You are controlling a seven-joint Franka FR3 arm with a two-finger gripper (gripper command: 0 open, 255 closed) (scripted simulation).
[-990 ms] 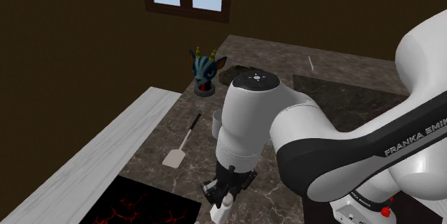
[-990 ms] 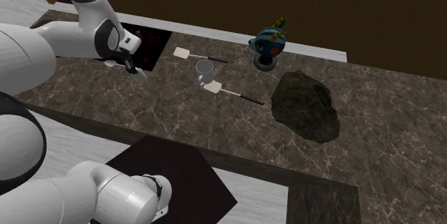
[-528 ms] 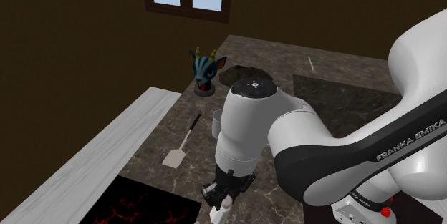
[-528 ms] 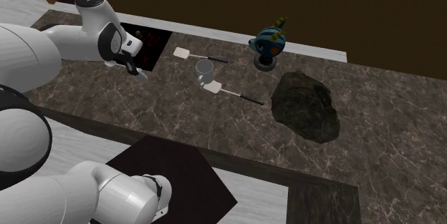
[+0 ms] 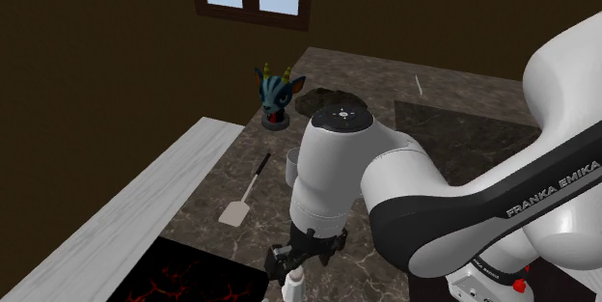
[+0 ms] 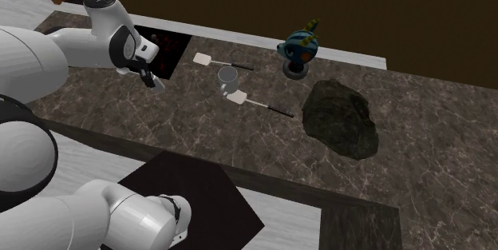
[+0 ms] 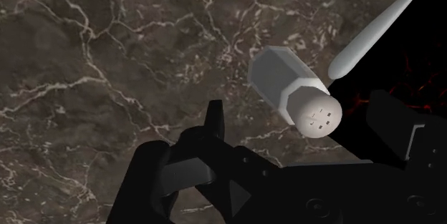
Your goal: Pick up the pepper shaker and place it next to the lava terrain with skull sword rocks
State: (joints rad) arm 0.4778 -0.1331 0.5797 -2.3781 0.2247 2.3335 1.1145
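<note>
The pepper shaker [image 7: 294, 90], pale with a holed cap, stands on the dark marble counter [image 7: 107, 51] between the spread fingers [image 7: 215, 119] of my gripper [image 7: 301, 112]; neither finger touches it. The lava terrain [image 7: 423, 65], a black slab with red glowing cracks, lies right beside it, with a pale spike [image 7: 380, 26] reaching over its edge. From the shoulder view the gripper [image 5: 294, 263] hangs open just above the shaker [image 5: 291, 288], next to the lava terrain [image 5: 193, 276]. In the second exterior view the gripper [image 6: 152, 78] is at the lava terrain's [image 6: 164, 49] near edge.
Two white spatulas [image 6: 209, 61] [image 6: 243, 98] and a grey mug [image 6: 227, 75] lie mid-counter. A blue horned figurine [image 6: 301, 46] and a dark rock [image 6: 341, 118] stand further along. A black mat [image 6: 191, 196] lies by the stand. A pale ledge [image 5: 125, 213] borders the counter.
The fingers were shut on the shaker and have now spread apart, letting it go. The shaker stands on the counter and the arm has barely moved.
</note>
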